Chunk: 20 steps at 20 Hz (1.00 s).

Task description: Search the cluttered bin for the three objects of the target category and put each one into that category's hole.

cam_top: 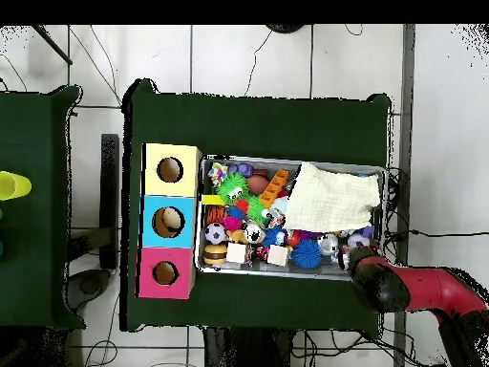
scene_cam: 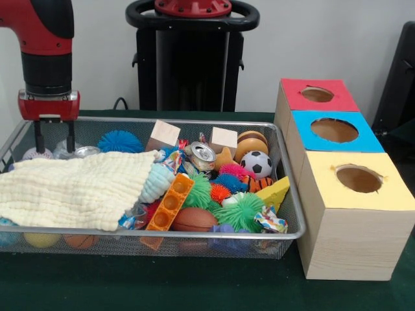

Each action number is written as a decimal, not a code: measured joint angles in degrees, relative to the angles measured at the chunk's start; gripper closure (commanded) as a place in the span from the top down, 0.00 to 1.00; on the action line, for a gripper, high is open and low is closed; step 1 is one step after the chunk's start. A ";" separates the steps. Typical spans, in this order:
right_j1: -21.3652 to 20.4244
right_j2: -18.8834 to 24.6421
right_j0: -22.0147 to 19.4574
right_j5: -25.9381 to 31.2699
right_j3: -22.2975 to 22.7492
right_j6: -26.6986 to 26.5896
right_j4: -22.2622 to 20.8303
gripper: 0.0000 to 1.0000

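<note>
red and black, the sawyer gripper (scene_cam: 54,137) hangs over the far corner of the wire mesh bin (scene_cam: 293,214), its two thin black fingers (scene_cam: 39,137) standing apart with nothing between them, tips below the rim and just above the clutter. directly under the fingers sit some clear and silvery domed items i cannot make out, and just in front of them spreads a cream waffle cloth (scene_cam: 74,188) that hides a good part of the pile. the target category is not shown, so i judge the step as still searching: no object is held, and none looks lifted out. well off to the side of the fingers, past the blue spiky ball (scene_cam: 120,141), lie wooden blocks (scene_cam: 163,134), a crushed drink can (scene_cam: 201,155), a soccer ball (scene_cam: 257,164), an orange building brick (scene_cam: 170,203) and green spiky balls (scene_cam: 241,211). beside the bin stand the sorting boxes with red (scene_cam: 317,94), blue (scene_cam: 334,130) and yellow (scene_cam: 358,179) holes. next, i think, calls for drawing the cloth aside or choosing an exposed piece. no writing or brand is legible anywhere.
</note>
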 measured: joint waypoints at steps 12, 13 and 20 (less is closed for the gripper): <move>-0.06 0.01 0.02 1.10 0.04 0.00 0.06 1.00; -0.06 0.01 0.02 1.64 0.04 0.00 0.07 1.00; -0.01 0.01 0.19 4.09 0.03 0.00 0.06 1.00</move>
